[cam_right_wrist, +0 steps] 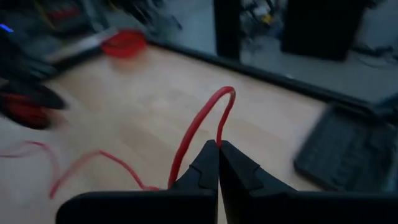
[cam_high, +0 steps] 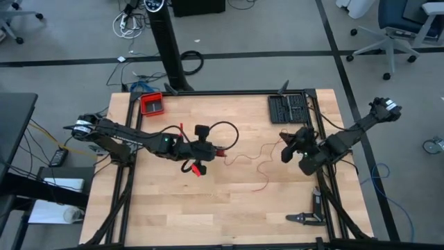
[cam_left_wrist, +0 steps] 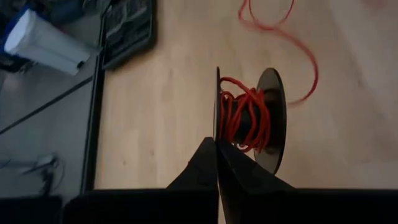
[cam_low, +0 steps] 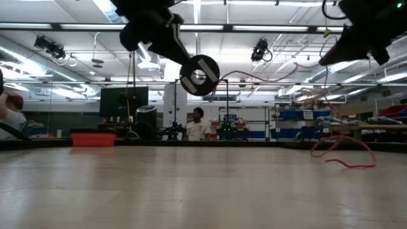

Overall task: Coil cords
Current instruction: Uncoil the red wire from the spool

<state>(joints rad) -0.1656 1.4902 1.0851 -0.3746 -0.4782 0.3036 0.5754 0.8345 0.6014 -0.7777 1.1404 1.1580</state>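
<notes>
Left claw (cam_left_wrist: 217,149) on cord-wound spool (cam_left_wrist: 249,118).

One camera is looking straight down on the whole surface (cam_high: 222,201); another is sitting at its level, facing the room. Each wrist camera is peering closely past its own fingers. All are sharing the red cord (cam_high: 260,167).

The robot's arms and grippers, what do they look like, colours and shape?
Both arms are dark, jointed and slender. The left arm shows a small green light near its wrist and a pale fitting at its shoulder end; the right arm has a pale fitting there too. The left gripper and right gripper have matte black, wedge-shaped fingers tapering to points.
</notes>
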